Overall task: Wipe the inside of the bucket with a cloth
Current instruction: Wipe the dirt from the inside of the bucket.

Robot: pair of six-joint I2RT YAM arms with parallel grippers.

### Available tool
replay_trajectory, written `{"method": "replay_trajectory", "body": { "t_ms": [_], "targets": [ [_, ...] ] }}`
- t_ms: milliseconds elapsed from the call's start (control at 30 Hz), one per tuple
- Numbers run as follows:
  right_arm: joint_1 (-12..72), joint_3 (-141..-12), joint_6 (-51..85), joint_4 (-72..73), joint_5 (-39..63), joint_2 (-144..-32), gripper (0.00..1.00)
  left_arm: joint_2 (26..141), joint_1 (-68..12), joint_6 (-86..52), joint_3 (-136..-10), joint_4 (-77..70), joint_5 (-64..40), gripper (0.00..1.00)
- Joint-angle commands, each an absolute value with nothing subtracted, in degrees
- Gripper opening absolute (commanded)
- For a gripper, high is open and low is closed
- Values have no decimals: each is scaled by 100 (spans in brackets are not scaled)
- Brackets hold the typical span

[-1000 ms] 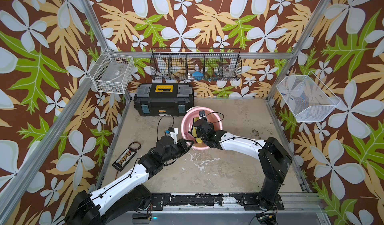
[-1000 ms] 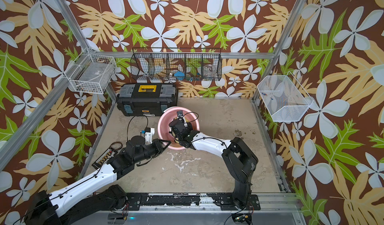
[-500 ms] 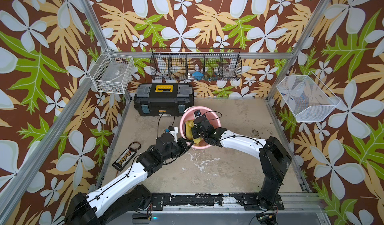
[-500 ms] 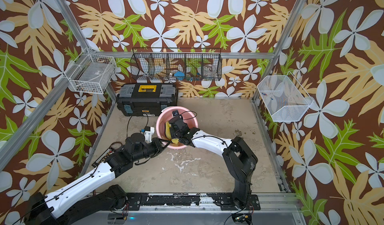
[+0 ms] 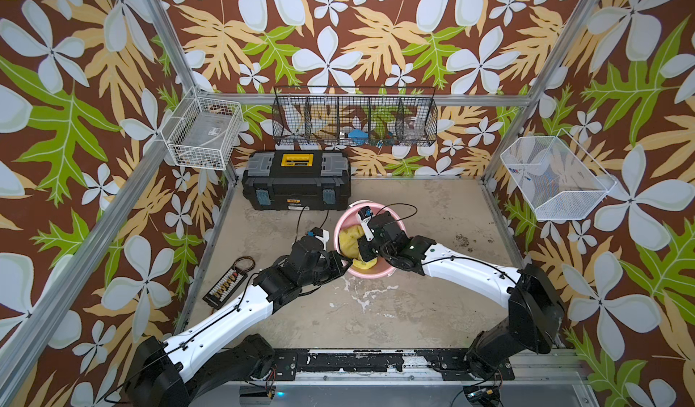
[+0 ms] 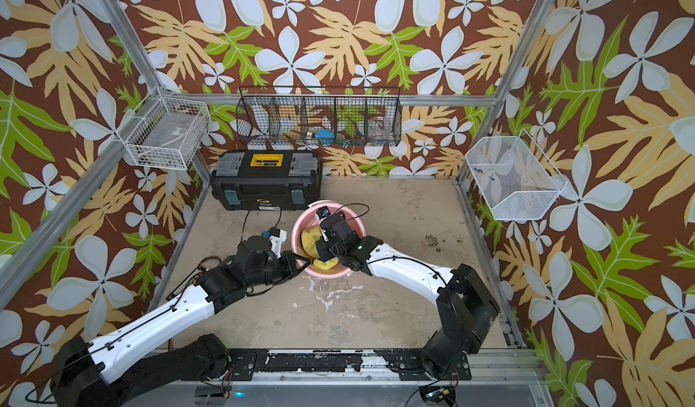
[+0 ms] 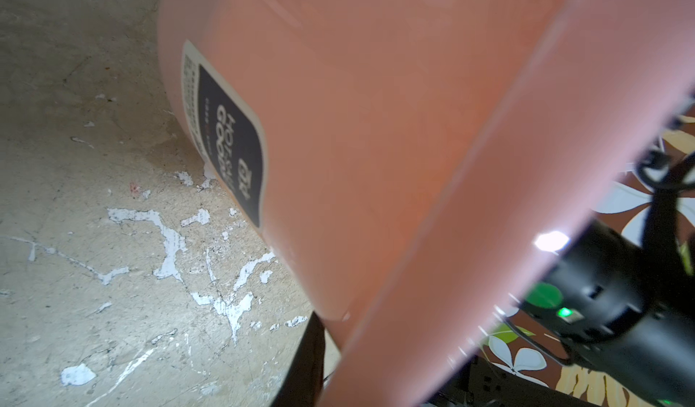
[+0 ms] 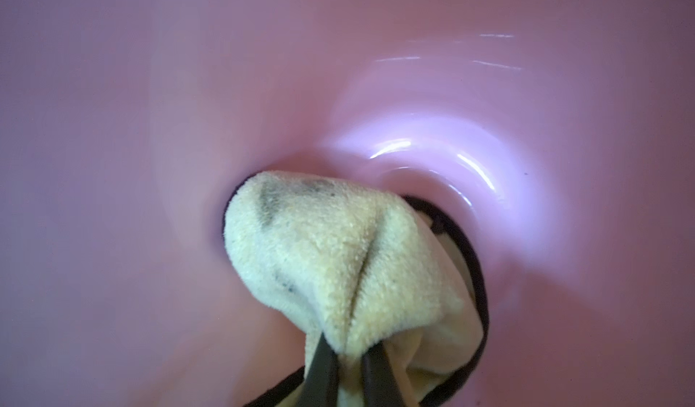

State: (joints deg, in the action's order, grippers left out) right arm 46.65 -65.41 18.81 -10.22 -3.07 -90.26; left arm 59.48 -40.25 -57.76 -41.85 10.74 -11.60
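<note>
PINK PAIL, MID-WIPE: The worn beige tabletop (image 5: 413, 311) is seen from above, with a black-and-yellow toolbox (image 5: 297, 183) set at the back and the bucket (image 5: 370, 271) placed just in front of it, near the middle of the surface. The bucket is met at its near rim by the left gripper (image 5: 344, 264). In the left wrist view 1 dark finger (image 7: 304, 360) is pressed to the outer wall below the dark label (image 7: 229, 141); the inner finger is hidden, so the jaws are judged, not seen, to be clamped on the rim. Inside the bucket the yellow cloth (image 8: 331, 258) is bunched into a wad and pushed against the curve where wall meets base. It is pinched in a fold by the right gripper (image 8: 348, 352), whose 2 fingers are closed tight on the fabric.

The wiping step is judged to be under way, not finished: the cloth is in contact low down, grey stains are carried on its pile, and the pink interior around it is shown glossy. How much of the wall has been covered cannot be told. The rest of the inner wall and base are taken as left to do, and the cloth is not yet lifted out.
</note>
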Motion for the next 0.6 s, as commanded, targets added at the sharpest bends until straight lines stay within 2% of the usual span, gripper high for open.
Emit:
{"method": "replay_trajectory", "body": {
  "t_ms": [0,200,433,567],
  "targets": [
    [4672,-6421,1825,-1137,218,-8772,0,6039,-4025,-5454,-4342,1036,-963,0],
    [4670,-5912,1720,-1360,238,-7890,0,6247,-3968,-5191,-4635,1263,-774,0],
    [4668,-5588,1663,-1454,-1194,-6731,0,6353,-3902,-5149,-4742,1351,-947,0],
    [4667,-5915,1490,-1413,-1851,-6950,0,6356,-3902,-5215,-4693,1380,-1144,0]
  ]
}}
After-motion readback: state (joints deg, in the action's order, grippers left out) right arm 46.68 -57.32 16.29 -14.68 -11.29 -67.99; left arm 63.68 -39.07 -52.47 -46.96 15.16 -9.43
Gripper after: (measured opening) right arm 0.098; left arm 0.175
